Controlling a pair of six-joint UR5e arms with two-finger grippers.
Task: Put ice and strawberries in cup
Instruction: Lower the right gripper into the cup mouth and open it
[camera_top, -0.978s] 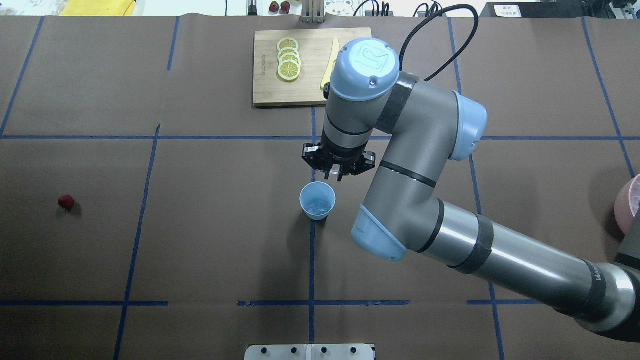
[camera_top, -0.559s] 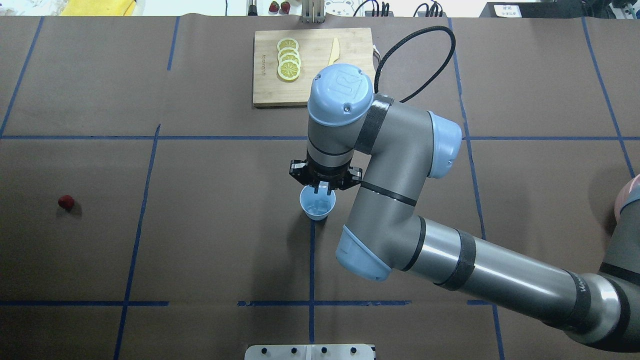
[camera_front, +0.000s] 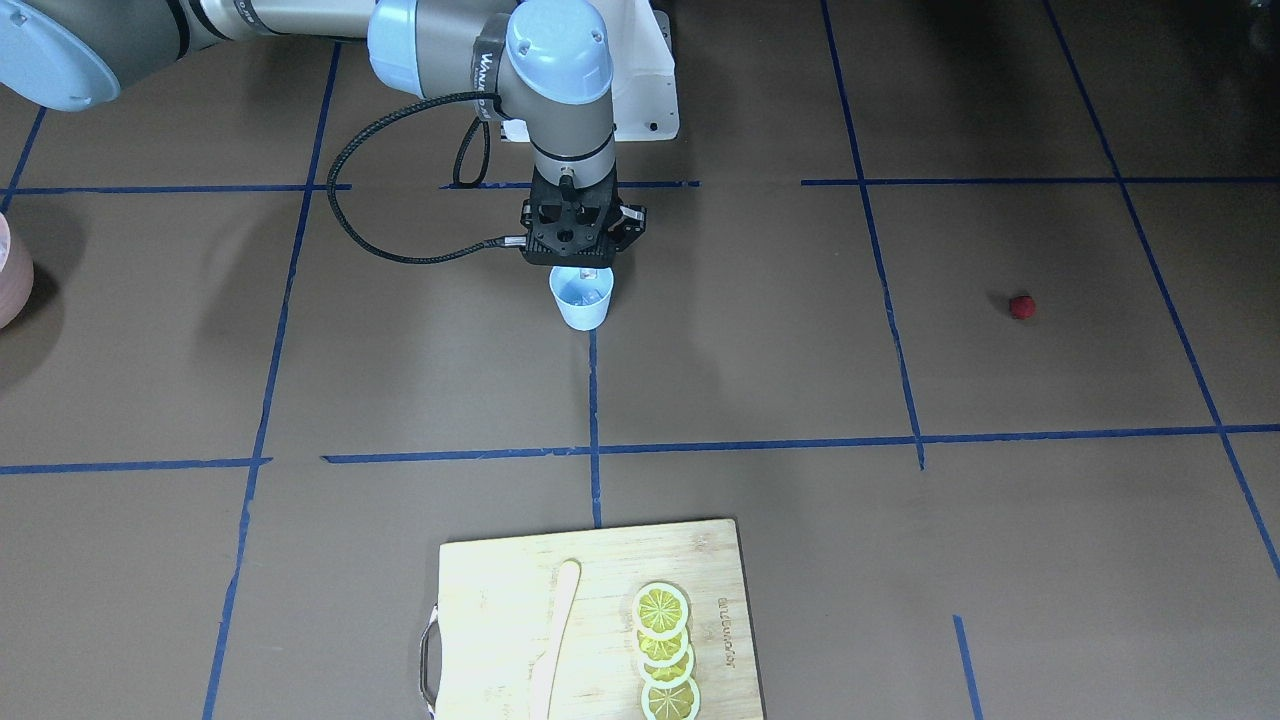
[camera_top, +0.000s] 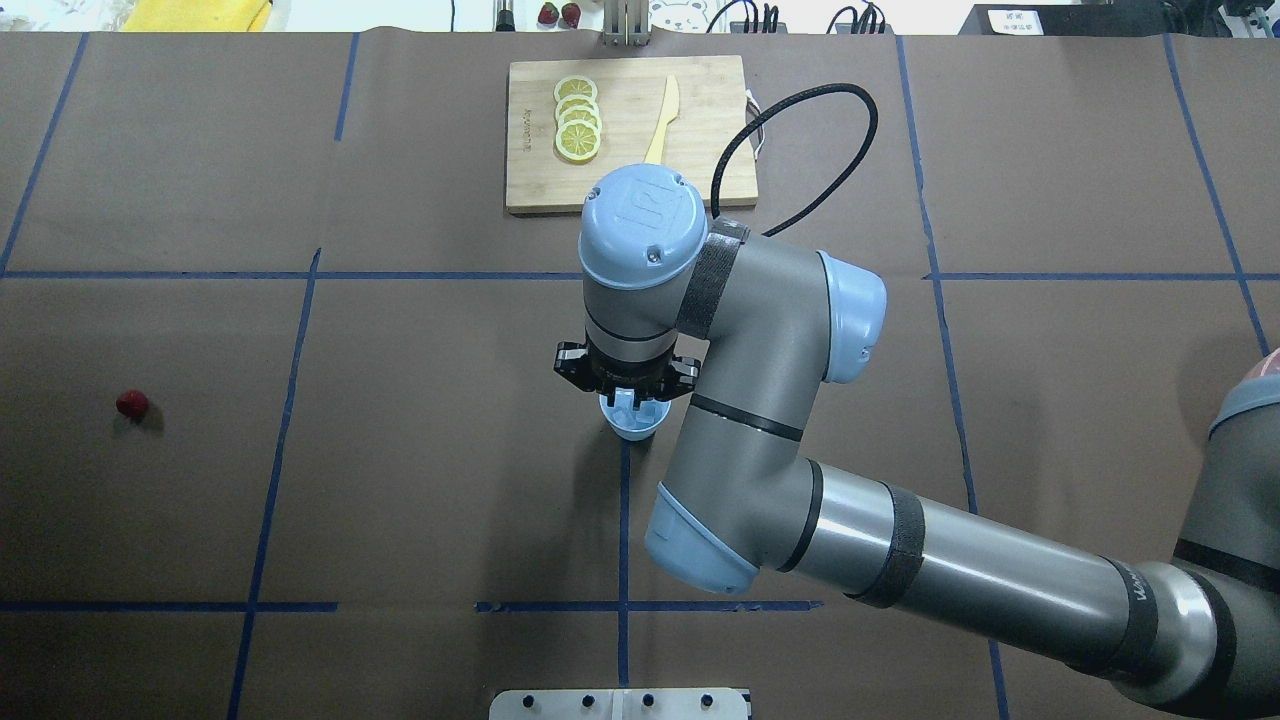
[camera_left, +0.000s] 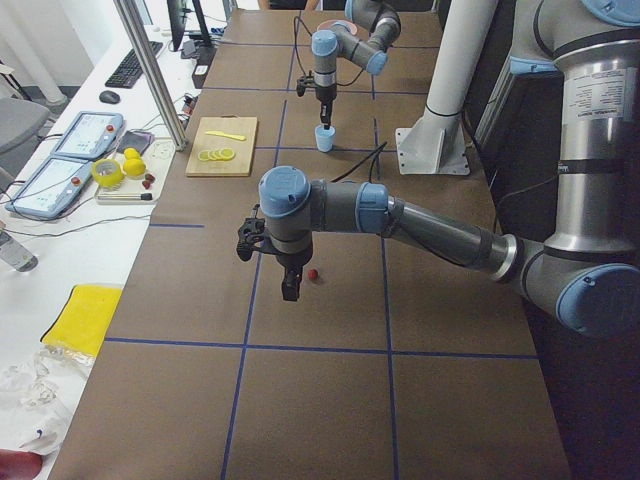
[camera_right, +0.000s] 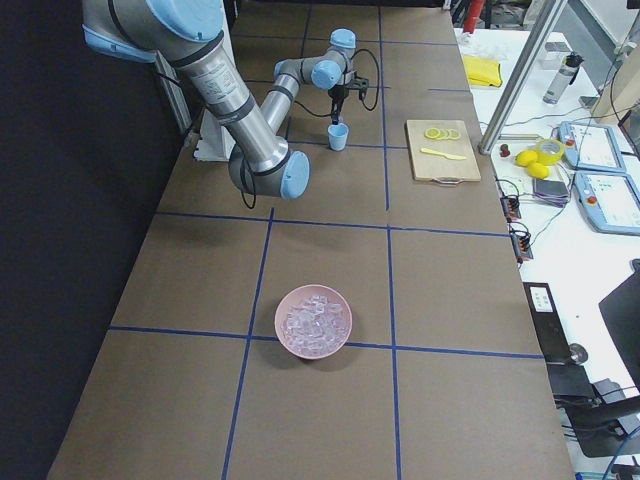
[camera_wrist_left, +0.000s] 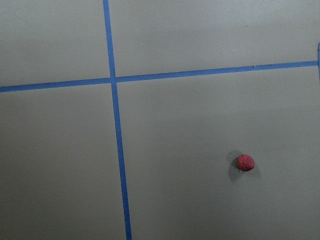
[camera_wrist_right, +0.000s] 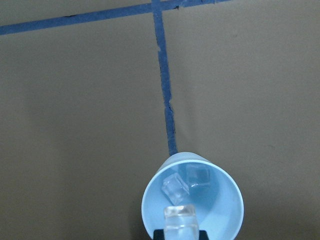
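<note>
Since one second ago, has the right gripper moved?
Yes. In the overhead view the right gripper, holding ice, came from beyond the cup to above it, away from the cutting board.

Ice (camera_wrist_right: 176, 187): three cubes at the one cup (camera_wrist_right: 227, 200), plus an uncountable pile in one pink bowl (camera_right: 312, 352). One strawberry (camera_top: 131, 403) on the table (camera_top: 400, 500). Four lemon slices (camera_top: 578, 118), one knife (camera_top: 662, 120), one cutting board (camera_top: 530, 180).
</note>
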